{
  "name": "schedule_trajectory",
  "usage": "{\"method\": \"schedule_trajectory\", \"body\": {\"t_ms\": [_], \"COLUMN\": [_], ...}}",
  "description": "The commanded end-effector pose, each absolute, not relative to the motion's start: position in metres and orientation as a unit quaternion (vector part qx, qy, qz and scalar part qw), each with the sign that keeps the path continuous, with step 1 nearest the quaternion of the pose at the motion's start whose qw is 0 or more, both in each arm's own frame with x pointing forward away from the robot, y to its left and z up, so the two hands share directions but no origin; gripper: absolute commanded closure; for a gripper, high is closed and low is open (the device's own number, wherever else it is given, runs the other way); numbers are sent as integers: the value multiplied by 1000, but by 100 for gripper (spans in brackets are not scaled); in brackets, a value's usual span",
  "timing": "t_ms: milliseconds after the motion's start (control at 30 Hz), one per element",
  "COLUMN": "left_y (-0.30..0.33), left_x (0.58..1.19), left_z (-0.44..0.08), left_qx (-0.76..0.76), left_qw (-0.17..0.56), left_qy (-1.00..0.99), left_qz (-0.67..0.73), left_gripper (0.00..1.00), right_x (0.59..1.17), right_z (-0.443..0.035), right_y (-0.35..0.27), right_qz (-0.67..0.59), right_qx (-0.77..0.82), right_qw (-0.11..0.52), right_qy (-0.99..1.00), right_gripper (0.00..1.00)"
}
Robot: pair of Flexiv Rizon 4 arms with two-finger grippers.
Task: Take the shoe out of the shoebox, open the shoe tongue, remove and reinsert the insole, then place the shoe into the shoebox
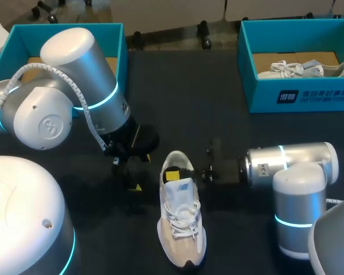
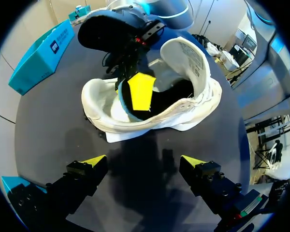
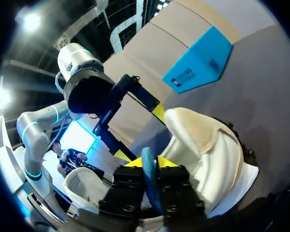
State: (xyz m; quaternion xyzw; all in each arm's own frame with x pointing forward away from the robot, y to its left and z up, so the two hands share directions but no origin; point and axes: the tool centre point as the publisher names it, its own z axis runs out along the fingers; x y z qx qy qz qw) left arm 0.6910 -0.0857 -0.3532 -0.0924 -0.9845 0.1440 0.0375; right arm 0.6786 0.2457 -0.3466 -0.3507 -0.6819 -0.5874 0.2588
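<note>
Two shoeboxes [image 1: 17, 31] [image 1: 258, 97], two shoes [image 1: 180, 220] [image 1: 298, 70] (one boxed); right gripper [image 3: 150, 163] pinching one insole [image 3: 150, 188].

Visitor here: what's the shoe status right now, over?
Left gripper open, beside white-and-beige lace-up sneaker. Right gripper shut on blue insole inside its heel. Nothing blocking.

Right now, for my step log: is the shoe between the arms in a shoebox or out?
Out. The shoe stands on its sole on the dark table, clear of both teal shoeboxes at the far edge.
</note>
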Motion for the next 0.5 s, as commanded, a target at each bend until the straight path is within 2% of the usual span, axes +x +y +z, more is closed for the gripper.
{"method": "schedule_trajectory", "body": {"t_ms": [33, 200, 267, 500], "left_y": [-86, -86, -86, -86], "left_x": [690, 690, 690, 690], "left_z": [-352, -352, -352, -352], "left_qx": [-92, -92, -92, -92], "left_qw": [37, 37, 37, 37], "left_qy": [-985, -985, -985, -985], "left_qz": [142, 142, 142, 142], "left_gripper": [0, 0, 0, 0], "right_x": [676, 683, 686, 693], "right_z": [-329, -316, -311, -299], "right_y": [248, 246, 245, 238], "right_qz": [-574, -568, -564, -554], "right_qx": [-354, -346, -345, -345], "right_qw": [239, 226, 221, 210], "right_qy": [-698, -712, -717, -728], "right_gripper": [44, 14, 5, 1]}}
